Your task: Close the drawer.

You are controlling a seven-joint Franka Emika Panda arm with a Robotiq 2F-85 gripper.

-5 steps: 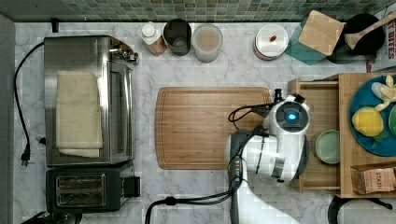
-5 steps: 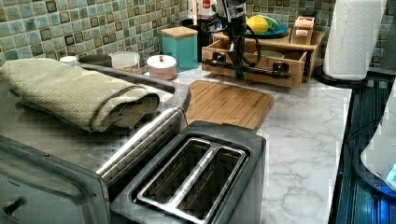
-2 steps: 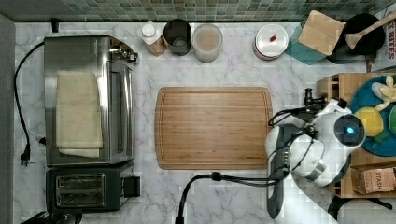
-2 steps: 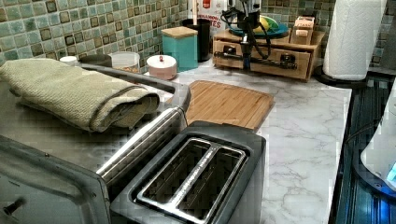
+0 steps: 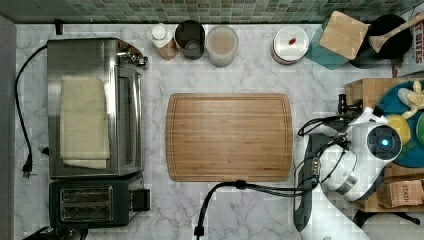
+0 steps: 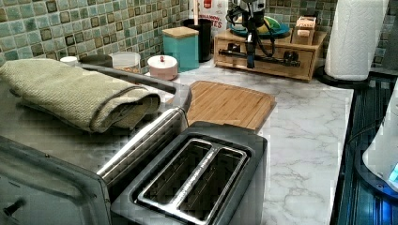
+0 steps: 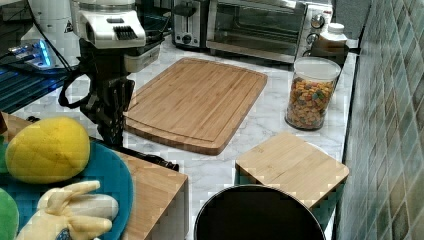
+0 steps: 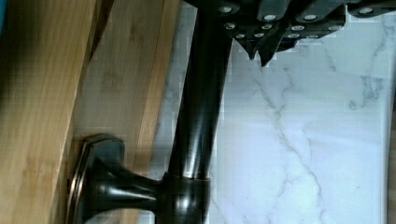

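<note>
Your table (image 5: 240, 210) is marble, and the cutting board (image 5: 229, 136) lies flat on it, well apart from the gripper toward the top view's left. On the far side of the gripper from that board sits the wooden stand (image 6: 267, 58) with the drawer (image 6: 263, 55) pushed in, its front flush with the stand in the left view. A teal plate (image 7: 107, 182) with a yellow fruit (image 7: 47, 149) rests on top of the stand, just beside the gripper in the right view. The gripper (image 7: 111, 131) hangs right at the drawer front; in the wrist view its fingers (image 8: 261, 49) stand next to the black handle bar (image 8: 201, 102), tips close together and pinching nothing.
</note>
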